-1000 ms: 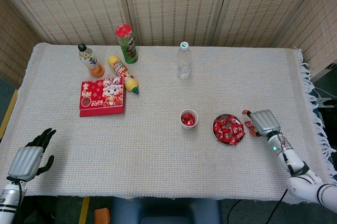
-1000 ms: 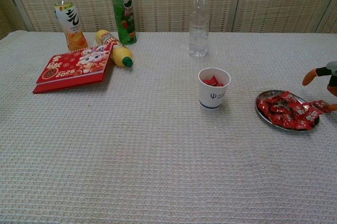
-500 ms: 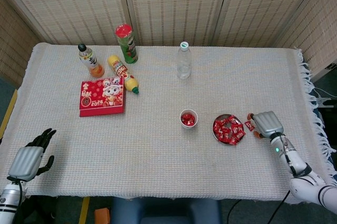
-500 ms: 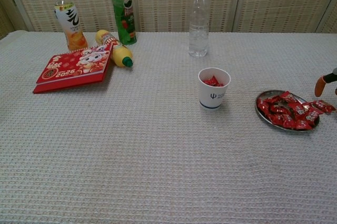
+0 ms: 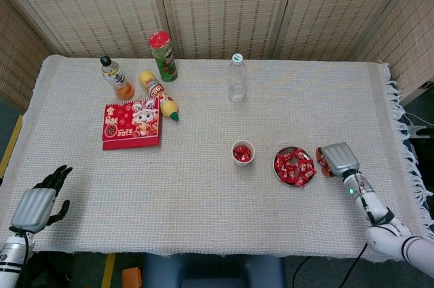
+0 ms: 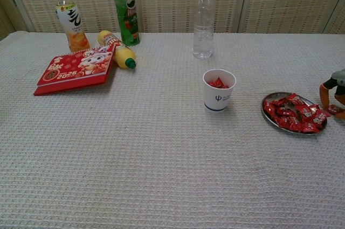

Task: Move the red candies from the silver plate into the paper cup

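Red candies [image 5: 293,166] heaped on silver plate [image 5: 278,167], head view: right hand [image 5: 338,158] just right of plate, fingers curled, possibly pinching one; paper cup [image 5: 242,152] further left. Left hand [image 5: 37,201] open, far. Chest view: right hand [image 6: 335,86] at plate's right edge, grasp unclear.

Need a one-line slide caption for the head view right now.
Right hand beside the silver plate of red candies; paper cup nearby.

left hand [image 5: 37,203]: grey back, black fingers | right hand [image 5: 338,158]: grey, orange fingertips (green light on wrist)
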Motion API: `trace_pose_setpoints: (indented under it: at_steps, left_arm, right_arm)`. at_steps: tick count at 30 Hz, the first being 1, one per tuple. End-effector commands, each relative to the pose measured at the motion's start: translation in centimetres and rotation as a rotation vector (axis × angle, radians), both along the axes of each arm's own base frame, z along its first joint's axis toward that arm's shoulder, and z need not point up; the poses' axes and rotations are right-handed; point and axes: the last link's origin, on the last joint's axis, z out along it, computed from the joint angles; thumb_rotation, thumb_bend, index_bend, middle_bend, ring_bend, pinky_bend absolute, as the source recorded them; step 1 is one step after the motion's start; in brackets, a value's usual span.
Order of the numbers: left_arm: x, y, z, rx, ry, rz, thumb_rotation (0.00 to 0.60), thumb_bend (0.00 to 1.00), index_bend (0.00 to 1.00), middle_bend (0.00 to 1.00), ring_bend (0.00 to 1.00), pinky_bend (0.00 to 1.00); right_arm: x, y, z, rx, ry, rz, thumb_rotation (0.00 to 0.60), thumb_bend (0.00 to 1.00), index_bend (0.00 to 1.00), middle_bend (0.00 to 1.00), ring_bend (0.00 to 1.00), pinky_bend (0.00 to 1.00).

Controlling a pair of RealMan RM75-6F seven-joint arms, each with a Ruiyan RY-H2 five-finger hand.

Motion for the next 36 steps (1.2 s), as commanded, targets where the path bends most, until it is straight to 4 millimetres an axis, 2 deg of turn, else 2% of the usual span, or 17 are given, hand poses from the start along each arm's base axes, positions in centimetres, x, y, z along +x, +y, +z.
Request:
trace_pose_setpoints:
  at_steps: [1, 11, 25, 28, 32, 36]
  left_arm:
    - [0.0, 0.0, 0.0, 0.001, 0.0, 0.001, 0.6, 0.48, 0.0, 0.0, 0.14, 0.37]
    - [0.0, 0.0, 0.0, 0.003, 0.001, 0.003, 0.6, 0.48, 0.0, 0.0, 0.14, 0.37]
    - [-0.1, 0.0, 0.0, 0.004, 0.002, 0.004, 0.6, 0.48, 0.0, 0.0, 0.14, 0.37]
    - [-0.1, 0.0, 0.0, 0.003, 0.002, 0.003, 0.6, 0.48, 0.0, 0.0, 0.14, 0.37]
    - [0.0, 0.0, 0.0, 0.003, 0.001, 0.002, 0.6, 0.48, 0.0, 0.0, 0.14, 0.37]
    - [0.0, 0.0, 0.0, 0.001, 0.0, 0.001, 0.6, 0.48, 0.0, 0.0, 0.14, 0.37]
  right_arm:
    - [0.0, 0.0, -0.1, -0.002, 0.002, 0.0, 0.6, 0.24, 0.41, 0.75, 0.66, 1.0]
    - [-0.7, 0.3, 0.4, -0.014, 0.015, -0.013, 0.6, 0.24, 0.38, 0.75, 0.66, 1.0]
    - [-0.9, 0.5, 0.1, -0.027, 0.007, -0.011, 0.6, 0.24, 0.56, 0.75, 0.7, 1.0]
    - [-0.9, 0.5, 0.3, -0.039, 0.0, -0.013, 0.6, 0.24, 0.58, 0.75, 0.7, 1.0]
    - [0.1, 0.1, 1.1, -0.072, -0.056, 0.0, 0.6, 0.24, 0.58, 0.75, 0.7, 1.0]
    - [2.8, -1.2, 2.4, -0.124, -0.148, 0.052, 0.6, 0.24, 0.58, 0.75, 0.7, 1.0]
